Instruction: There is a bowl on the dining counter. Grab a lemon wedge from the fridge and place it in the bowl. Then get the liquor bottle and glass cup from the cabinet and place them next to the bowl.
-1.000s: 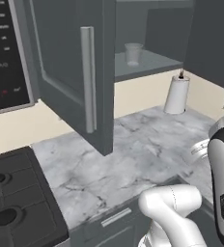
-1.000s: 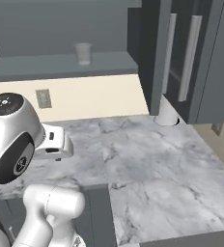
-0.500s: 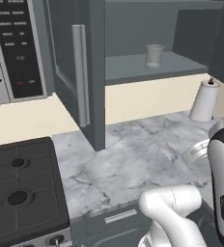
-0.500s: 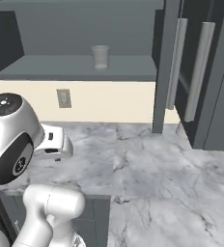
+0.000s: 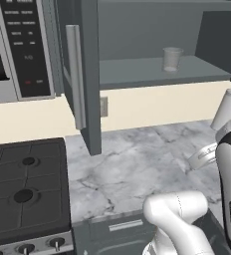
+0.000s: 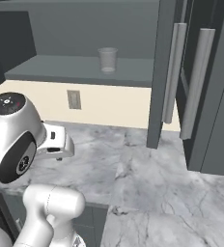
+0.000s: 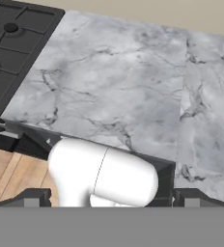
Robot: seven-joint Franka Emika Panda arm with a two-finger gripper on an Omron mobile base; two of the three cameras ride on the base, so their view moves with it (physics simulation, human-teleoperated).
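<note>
Glass cup [image 5: 172, 59] stands upright on the open cabinet [image 5: 152, 72] shelf, far back above the marble worktop [image 5: 137, 169]. Going left to right: microwave [image 5: 18, 50], black stove [image 5: 25, 191] below it, the cabinet's open door with its silver handle [image 5: 75, 74], then the cup, then what I take for a paper towel roll [image 5: 226, 110]. My jaws are spread wide, holding nothing.

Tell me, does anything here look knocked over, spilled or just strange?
Nothing stands out. The glass cup stands upright on the shelf of the open cabinet, and the marble worktop shows no spill.
</note>
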